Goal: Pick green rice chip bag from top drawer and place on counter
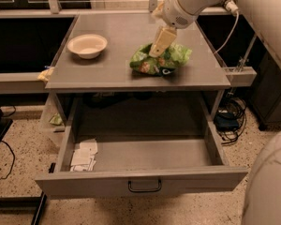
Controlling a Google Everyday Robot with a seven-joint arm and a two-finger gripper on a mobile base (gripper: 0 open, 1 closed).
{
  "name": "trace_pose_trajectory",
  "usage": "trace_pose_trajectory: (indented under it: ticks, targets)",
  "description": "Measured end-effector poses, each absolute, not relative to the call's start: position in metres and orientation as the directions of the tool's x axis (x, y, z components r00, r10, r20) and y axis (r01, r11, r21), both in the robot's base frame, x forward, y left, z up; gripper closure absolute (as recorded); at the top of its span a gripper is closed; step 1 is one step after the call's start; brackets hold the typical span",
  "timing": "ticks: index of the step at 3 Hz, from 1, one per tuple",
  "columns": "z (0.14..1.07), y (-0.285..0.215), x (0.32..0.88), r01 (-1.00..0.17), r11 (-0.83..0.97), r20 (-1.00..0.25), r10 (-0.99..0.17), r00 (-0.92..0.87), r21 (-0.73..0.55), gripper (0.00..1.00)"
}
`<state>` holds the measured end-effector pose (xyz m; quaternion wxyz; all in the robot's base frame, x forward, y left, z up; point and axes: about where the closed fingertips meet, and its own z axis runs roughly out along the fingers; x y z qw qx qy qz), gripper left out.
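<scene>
The green rice chip bag (165,61) lies crumpled on the counter (117,71), right of its middle and near its front edge. My gripper (158,45) comes down from the upper right and its open fingers are above the bag. The top drawer (145,184) is pulled fully open below the counter, its dark loop handle (144,186) at the front centre. No bag lies in the drawer.
A cream bowl (87,45) stands on the counter's left part. White paper slips (83,154) lie in the drawer's left front corner. Narrow grey ledges (18,81) run off both sides. Cables (227,121) lie on the floor at the right.
</scene>
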<state>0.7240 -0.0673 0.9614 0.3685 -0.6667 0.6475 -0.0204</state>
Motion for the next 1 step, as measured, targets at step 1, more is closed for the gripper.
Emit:
trace_pose_trajectory:
  ticks: [1]
  targets:
    - [0.9614, -0.0673, 0.7241, -0.848, 0.110, -0.450, -0.878, 0.161, -0.518, 0.00]
